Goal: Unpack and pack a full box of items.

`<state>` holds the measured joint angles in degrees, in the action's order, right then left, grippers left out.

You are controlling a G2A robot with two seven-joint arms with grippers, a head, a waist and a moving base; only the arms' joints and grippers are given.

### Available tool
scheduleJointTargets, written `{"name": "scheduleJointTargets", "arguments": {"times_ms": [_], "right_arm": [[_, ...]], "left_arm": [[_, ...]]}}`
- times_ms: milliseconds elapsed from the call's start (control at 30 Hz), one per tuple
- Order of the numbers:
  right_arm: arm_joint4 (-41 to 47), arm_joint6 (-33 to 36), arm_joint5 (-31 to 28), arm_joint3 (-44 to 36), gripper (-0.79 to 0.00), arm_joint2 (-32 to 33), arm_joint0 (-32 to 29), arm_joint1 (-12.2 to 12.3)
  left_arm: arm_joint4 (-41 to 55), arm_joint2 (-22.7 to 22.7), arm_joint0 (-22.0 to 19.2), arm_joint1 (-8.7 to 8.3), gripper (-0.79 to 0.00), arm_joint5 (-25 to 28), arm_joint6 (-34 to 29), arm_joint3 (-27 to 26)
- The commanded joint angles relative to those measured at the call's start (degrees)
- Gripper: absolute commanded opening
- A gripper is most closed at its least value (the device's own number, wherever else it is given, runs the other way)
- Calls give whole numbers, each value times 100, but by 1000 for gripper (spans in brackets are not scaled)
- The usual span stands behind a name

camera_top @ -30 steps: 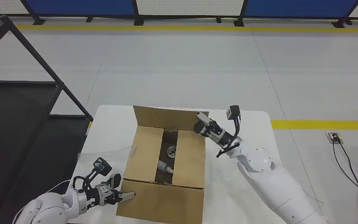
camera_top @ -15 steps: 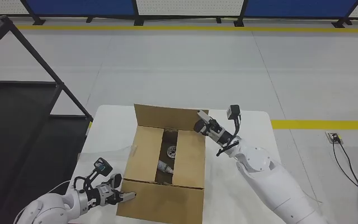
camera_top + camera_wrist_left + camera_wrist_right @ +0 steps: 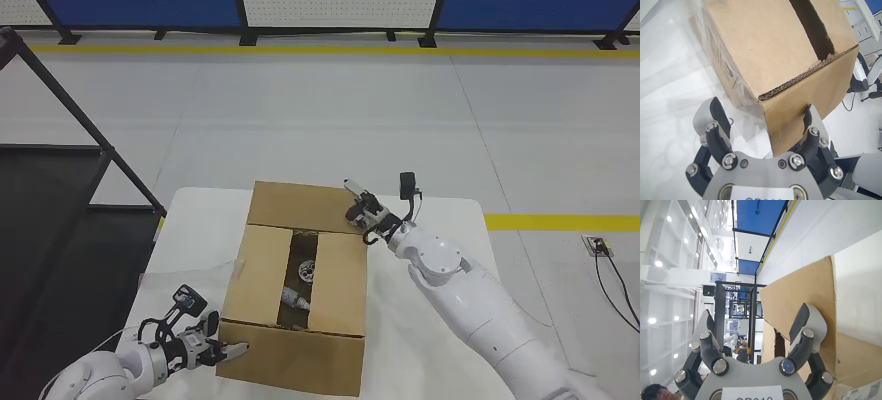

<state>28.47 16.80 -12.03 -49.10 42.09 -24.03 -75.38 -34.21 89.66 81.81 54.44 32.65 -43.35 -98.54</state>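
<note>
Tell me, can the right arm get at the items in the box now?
Probably not yet. The two side flaps lie nearly shut, leaving only a narrow slot over the items; the open right tool sits at the far flap.

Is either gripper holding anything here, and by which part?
Nothing is held. The left gripper is open around the cardboard box's near corner; the right gripper is open against its far flap.

Ground: glossy pale grey floor (image 3: 330,120); yellow line (image 3: 300,48) across 12 o'clock, yellow stripe (image 3: 560,222) at 3 o'clock.
Partitions: blue panels (image 3: 140,12), 12 o'clock edge.
Furniture: black metal rack (image 3: 50,147) at 9 o'clock, beside white table (image 3: 195,235).
Power: floor outlet (image 3: 596,245), black cable (image 3: 612,285), 3 o'clock.
Light: round ceiling lamps (image 3: 669,218), lit.
</note>
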Motion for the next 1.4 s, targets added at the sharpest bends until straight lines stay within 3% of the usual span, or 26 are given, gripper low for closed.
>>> {"name": "scheduleJointTargets", "arguments": {"times_ms": [0,433,1000,1200,1367], "right_arm": [[41,14,60,226,0,-44,104,-86],[25,163,478,1382,0,-193,575,-543],[-108,501,422,2102,0,27,749,-773],[-38,645,1,2132,0,228,715,-780],[208,986,-727,2034,0,541,566,-711]], "left_arm": [[-114,-56,-3,0,0,-46,41,-9],[-488,-344,-62,-2,0,-183,191,-72],[-530,-513,-128,-16,0,-199,333,-63],[-479,-596,-186,-13,0,-244,364,-32],[-464,-690,-251,-7,0,-278,384,-19]]}}
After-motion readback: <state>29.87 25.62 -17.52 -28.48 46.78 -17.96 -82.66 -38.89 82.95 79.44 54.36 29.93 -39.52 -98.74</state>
